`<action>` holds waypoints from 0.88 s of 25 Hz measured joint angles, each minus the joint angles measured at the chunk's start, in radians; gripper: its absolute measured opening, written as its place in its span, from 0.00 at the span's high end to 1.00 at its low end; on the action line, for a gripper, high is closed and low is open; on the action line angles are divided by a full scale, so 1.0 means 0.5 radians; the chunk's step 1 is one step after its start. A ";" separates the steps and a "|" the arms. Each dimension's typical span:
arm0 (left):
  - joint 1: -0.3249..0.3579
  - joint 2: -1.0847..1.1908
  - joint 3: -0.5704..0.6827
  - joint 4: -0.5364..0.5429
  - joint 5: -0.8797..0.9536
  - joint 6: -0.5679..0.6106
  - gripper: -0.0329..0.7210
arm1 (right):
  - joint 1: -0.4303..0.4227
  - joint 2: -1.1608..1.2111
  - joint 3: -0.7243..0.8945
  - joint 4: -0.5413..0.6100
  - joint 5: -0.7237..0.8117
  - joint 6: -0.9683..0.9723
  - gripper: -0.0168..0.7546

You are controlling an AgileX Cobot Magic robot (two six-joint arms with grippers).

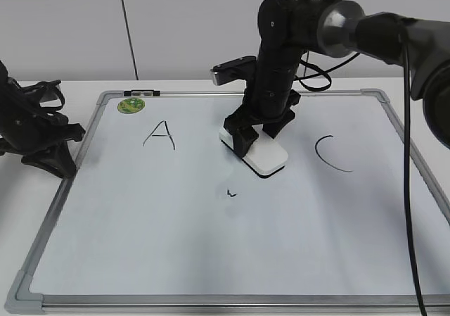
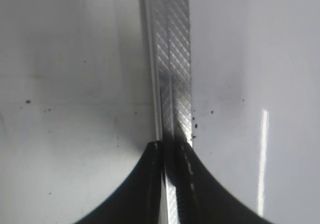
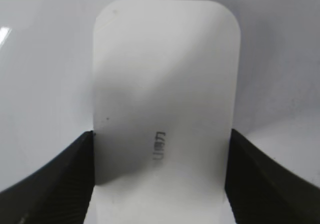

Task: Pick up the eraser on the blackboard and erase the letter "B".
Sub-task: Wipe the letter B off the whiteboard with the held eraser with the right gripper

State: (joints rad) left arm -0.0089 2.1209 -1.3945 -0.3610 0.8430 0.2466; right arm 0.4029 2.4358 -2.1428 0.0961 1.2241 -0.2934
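Handwritten black "A" point(image 1: 159, 134) and "C" point(image 1: 330, 153) on the blackboard point(image 1: 211, 260) — small grey mark on the eraser point(image 3: 160, 149), illegible

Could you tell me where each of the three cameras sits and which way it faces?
Exterior: in front, slanting down on the blackboard; both arms show.
Left wrist: on the left arm, looking down at the board's metal frame; left gripper shut.
Right wrist: on the right arm, looking down at the eraser; right gripper clamps it.
Shared: exterior and right wrist both show the eraser.
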 joint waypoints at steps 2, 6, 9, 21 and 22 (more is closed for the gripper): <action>0.000 0.000 0.000 0.000 0.000 0.000 0.91 | -0.005 0.000 0.000 0.027 -0.004 0.000 0.27; 0.000 0.000 0.000 0.000 0.000 0.000 0.91 | 0.004 0.000 0.000 0.050 -0.001 -0.005 0.27; 0.000 0.000 0.000 0.000 0.000 0.000 0.91 | 0.040 0.000 0.000 0.018 -0.001 -0.005 0.27; 0.000 0.000 0.000 0.000 0.000 0.000 0.91 | 0.225 -0.004 0.008 -0.072 -0.009 0.025 0.27; 0.000 0.000 0.000 0.000 0.000 0.000 0.91 | 0.242 -0.007 0.012 -0.073 -0.009 0.028 0.27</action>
State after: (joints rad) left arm -0.0089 2.1209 -1.3945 -0.3610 0.8430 0.2466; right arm 0.5240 2.4322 -2.1369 0.0595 1.2195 -0.2792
